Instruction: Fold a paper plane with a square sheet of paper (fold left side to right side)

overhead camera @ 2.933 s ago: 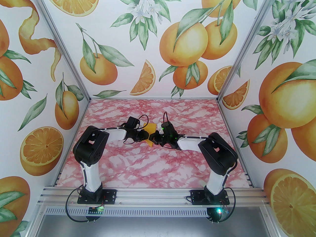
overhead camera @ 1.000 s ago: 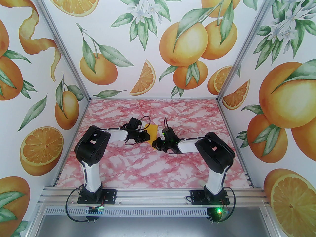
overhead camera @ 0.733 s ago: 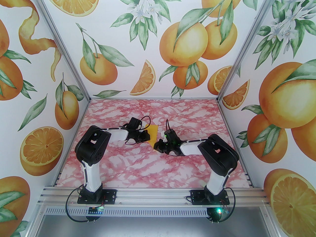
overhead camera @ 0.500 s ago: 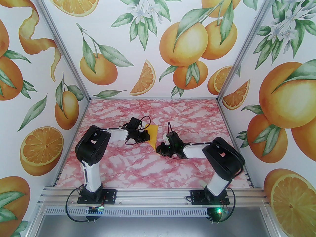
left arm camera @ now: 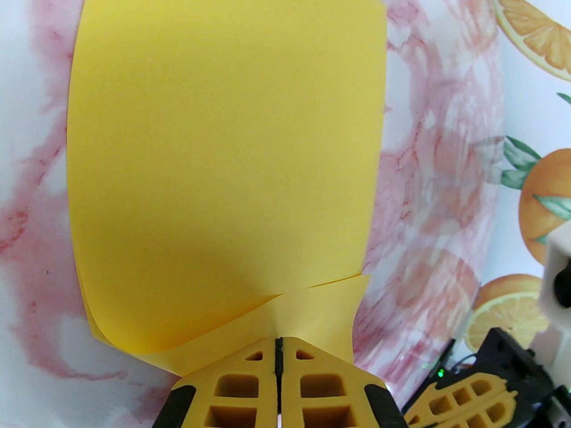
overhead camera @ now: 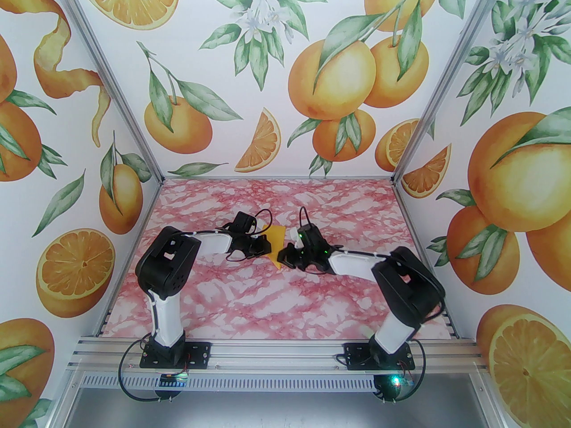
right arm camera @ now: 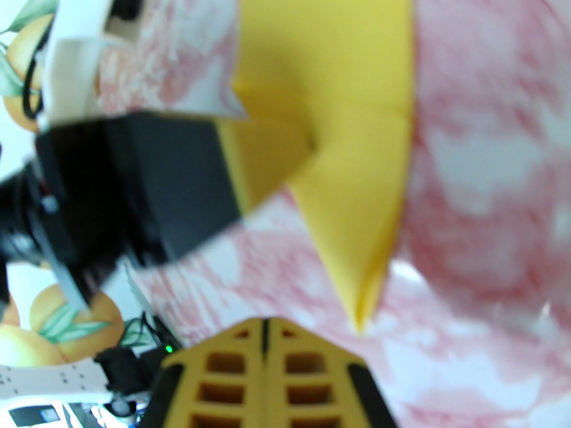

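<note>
Paper (left arm camera: 223, 150), plain yellow, in left claw (left arm camera: 279, 342)

Matt, smooth paper sheet (left arm camera: 223, 150); glossy marble-print table (overhead camera: 276, 301); brushed metal frame (overhead camera: 267, 352).

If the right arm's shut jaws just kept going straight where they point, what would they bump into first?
Probably the folded yellow paper, near where the left jaws pinch it, though blur makes depth uncertain.

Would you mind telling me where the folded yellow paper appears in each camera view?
Top external: folded yellow paper mid-table, just right of the left gripper.
Left wrist: paper across the upper centre, above the fingertips.
Right wrist: paper upper centre, tapering downward to a point.
Shared landmark: the left gripper pinching its edge.
</note>
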